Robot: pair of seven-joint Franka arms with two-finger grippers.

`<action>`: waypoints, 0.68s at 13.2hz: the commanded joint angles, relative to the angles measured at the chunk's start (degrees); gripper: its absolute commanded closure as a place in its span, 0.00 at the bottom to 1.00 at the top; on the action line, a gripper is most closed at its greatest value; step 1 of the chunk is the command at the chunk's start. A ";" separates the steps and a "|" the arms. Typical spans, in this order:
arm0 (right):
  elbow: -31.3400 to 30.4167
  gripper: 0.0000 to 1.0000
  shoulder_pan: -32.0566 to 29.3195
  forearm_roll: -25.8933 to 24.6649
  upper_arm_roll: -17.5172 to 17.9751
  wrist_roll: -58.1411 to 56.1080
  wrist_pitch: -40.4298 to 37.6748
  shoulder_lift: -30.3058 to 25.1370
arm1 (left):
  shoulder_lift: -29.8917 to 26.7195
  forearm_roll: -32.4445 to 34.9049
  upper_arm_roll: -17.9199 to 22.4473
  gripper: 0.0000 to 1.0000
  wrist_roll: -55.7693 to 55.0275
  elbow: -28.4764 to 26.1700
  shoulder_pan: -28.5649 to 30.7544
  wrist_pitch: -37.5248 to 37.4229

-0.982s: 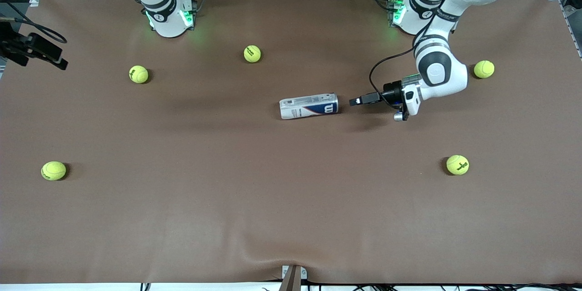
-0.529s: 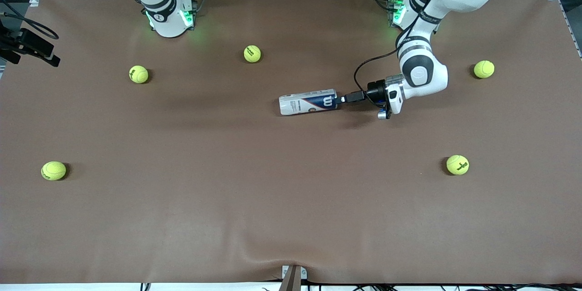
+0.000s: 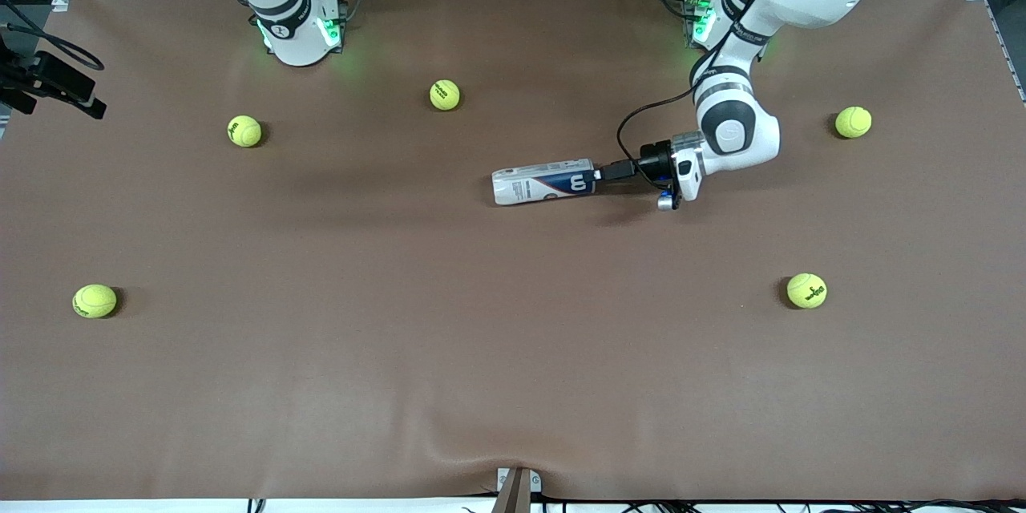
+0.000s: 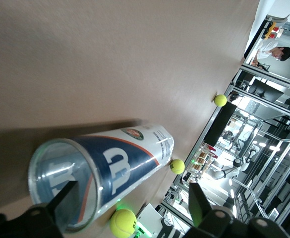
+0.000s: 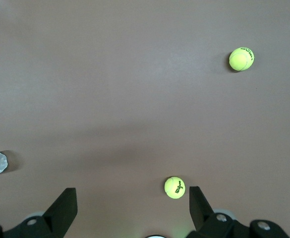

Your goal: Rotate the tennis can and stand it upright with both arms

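Note:
The tennis can (image 3: 545,182) lies on its side in the middle of the brown table, its navy "W" end toward the left arm's end. My left gripper (image 3: 598,173) is low at that end and open. In the left wrist view one finger (image 4: 61,197) overlaps the can's (image 4: 127,158) clear round end and the other finger (image 4: 196,201) stands apart beside the can's wall. My right gripper (image 5: 132,208) is open and empty, held high over the right arm's end of the table; its black hand shows at the edge of the front view (image 3: 56,86).
Several yellow-green tennis balls lie scattered: one (image 3: 445,94) and one (image 3: 244,131) near the right arm's base, one (image 3: 853,122) near the left arm, two nearer the front camera (image 3: 94,300) (image 3: 806,290). The table cloth (image 3: 513,353) wrinkles at the near edge.
My left gripper has moved along the table to the can's "W" end and now reaches it. The can has shifted and rolled slightly. The right hand has barely moved.

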 commanded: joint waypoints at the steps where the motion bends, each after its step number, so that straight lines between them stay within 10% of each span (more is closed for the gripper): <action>1: -0.98 0.00 0.76 -0.03 -0.52 -0.72 0.59 -0.64 | 2.33 -1.98 -0.31 0.46 2.14 2.14 -0.48 0.68; 2: -0.89 0.00 0.77 -0.03 -0.52 -0.64 0.68 -0.38 | 1.81 -1.98 -0.39 0.99 1.96 2.14 -0.39 0.68; 9: -0.71 0.00 0.51 0.06 -0.52 -0.64 0.50 -0.29 | 1.36 -1.01 -0.39 1.00 -0.66 5.56 -0.65 0.94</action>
